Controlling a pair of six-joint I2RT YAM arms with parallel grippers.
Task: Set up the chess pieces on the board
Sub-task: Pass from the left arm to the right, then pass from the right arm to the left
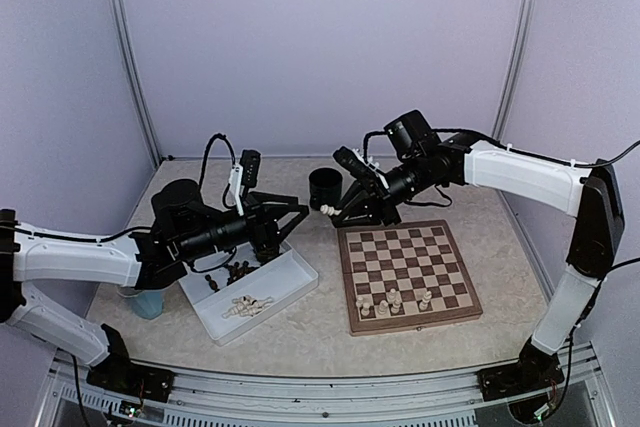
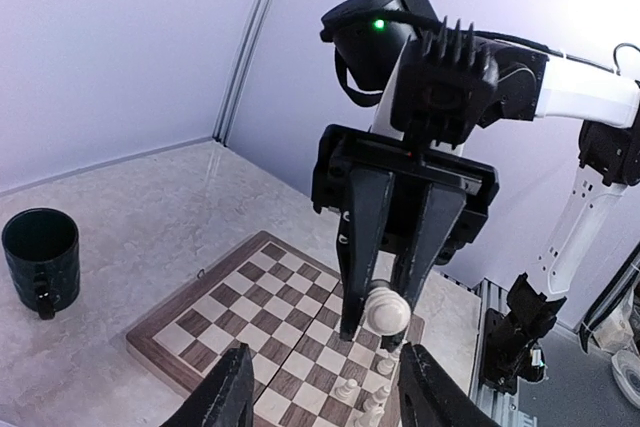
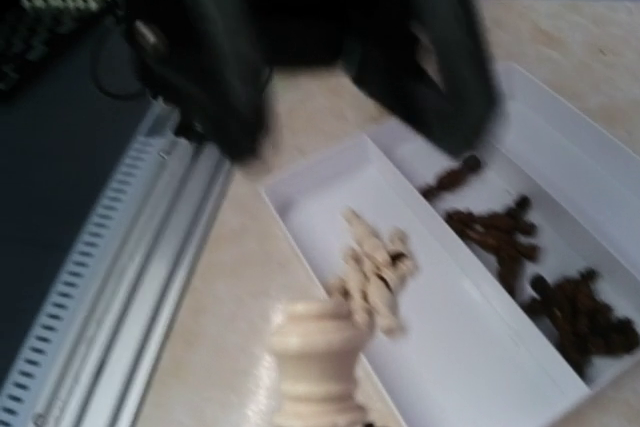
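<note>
My right gripper [image 1: 336,211] is shut on a cream chess piece [image 1: 326,210] and holds it in the air left of the board [image 1: 346,277]. In the left wrist view the piece [image 2: 385,311] sits pinched between the right gripper's fingers [image 2: 366,247]. My left gripper [image 1: 300,209] is open and empty, its fingers [image 2: 232,392] spread just below and short of the piece. The right wrist view shows the held piece [image 3: 318,362], blurred. Several cream pieces [image 1: 394,302] stand along the board's near edge.
A white divided tray [image 1: 300,282] left of the board holds loose cream pieces [image 1: 248,305] and dark pieces [image 1: 236,272]. A dark mug [image 1: 323,187] stands behind the grippers. A blue cup [image 1: 147,302] stands at the left.
</note>
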